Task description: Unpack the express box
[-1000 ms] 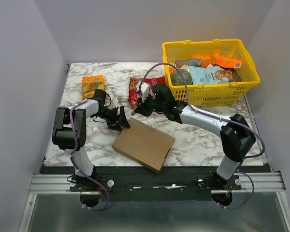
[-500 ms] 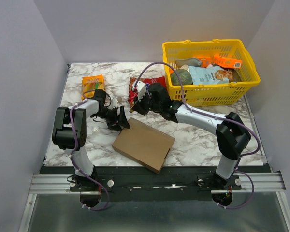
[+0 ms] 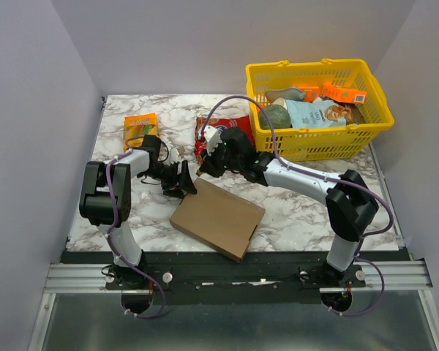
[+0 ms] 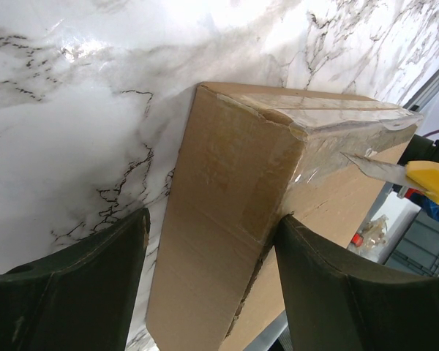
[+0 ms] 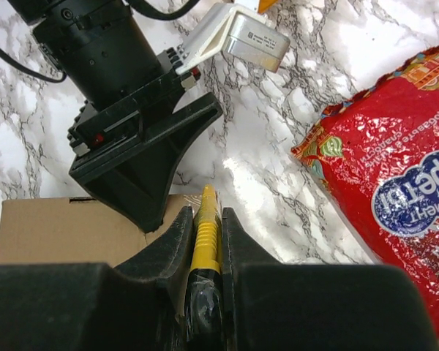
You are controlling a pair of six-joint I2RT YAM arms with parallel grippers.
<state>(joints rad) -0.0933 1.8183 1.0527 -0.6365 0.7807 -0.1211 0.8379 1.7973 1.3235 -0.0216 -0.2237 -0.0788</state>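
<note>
Lying flat on the white marbled counter (image 3: 300, 212) near its front edge, the plain brown cardboard express box (image 3: 218, 218) is sealed, with clear tape (image 4: 336, 117) along its top seam. The left jaws stand open astride its far-left corner, perhaps touching one side; the wrist view is too close to tell. The right jaws are closed on a yellow utility knife (image 5: 205, 234), blade tip at the taped edge. Cutting well likely means a shallow blade along the seam, with the left jaws bracing the corner against sliding.
</note>
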